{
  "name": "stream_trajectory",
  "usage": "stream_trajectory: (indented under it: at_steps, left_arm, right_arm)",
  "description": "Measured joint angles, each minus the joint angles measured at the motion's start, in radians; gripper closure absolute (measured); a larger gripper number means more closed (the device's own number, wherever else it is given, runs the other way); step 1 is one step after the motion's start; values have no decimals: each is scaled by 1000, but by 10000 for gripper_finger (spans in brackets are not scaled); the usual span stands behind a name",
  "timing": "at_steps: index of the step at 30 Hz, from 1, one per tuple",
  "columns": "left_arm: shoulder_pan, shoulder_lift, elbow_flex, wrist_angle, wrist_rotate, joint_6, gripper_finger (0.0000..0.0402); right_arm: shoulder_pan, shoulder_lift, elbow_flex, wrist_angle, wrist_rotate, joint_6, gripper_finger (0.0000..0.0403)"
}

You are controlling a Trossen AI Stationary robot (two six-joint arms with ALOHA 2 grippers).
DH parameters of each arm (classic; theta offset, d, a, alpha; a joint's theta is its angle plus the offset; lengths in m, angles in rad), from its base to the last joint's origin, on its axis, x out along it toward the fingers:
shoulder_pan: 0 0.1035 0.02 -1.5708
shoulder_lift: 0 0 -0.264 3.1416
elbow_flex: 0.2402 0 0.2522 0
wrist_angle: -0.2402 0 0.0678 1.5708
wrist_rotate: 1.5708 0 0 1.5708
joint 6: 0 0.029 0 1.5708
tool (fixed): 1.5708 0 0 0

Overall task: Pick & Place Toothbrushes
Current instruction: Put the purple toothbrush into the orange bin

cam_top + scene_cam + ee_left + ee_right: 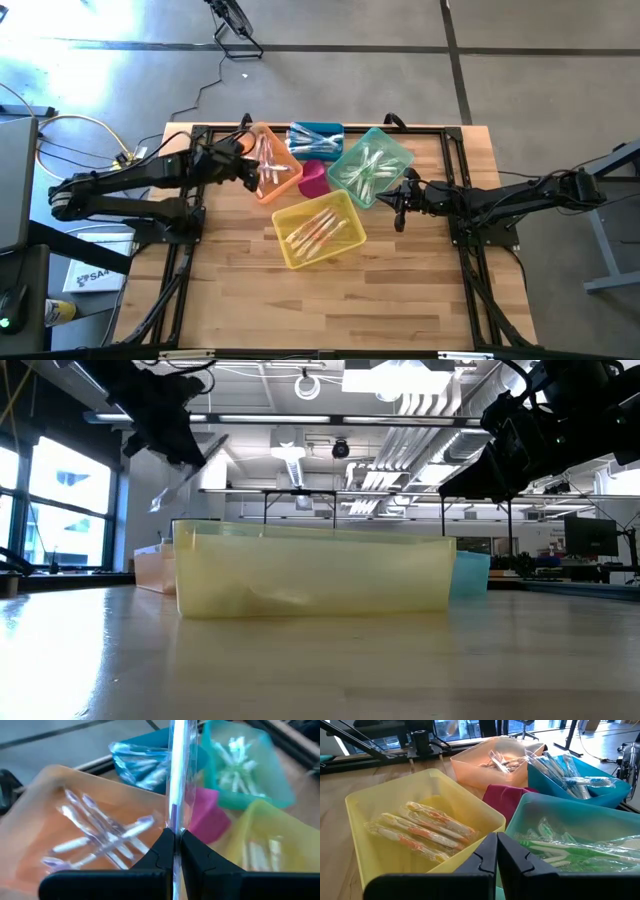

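While toothbrushes (425,834) already lie sorted in four coloured bins (318,230), the left gripper (176,834) pinches one wrapped toothbrush (180,775) above the orange bin (272,165); release remains. Right gripper (496,838) pressed together, empty, beside the green bin (370,164).

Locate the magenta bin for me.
In the high view the magenta bin sits in the middle of the cluster, hemmed in by the orange bin on its left, the blue bin behind, the teal bin on its right and the yellow bin in front.
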Motion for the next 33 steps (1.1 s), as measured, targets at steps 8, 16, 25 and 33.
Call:
stream_trajectory:
  at_steps: [8, 16, 25, 33]
  left_arm:
    - [168, 82, 0, 45, 88, 64, 394]
    - [287, 144, 0, 108, 138, 66, 394]
    - [327, 254, 0, 162, 176, 115, 394]
    - [326, 365, 0, 176, 173, 103, 394]
  right_arm:
    - [0, 0, 0, -1, -2, 0, 399]
    - [0, 0, 0, -1, -2, 0, 399]
    - [0, 0, 0, -1, -2, 0, 399]
    - [0, 0, 0, -2, -2, 0, 399]
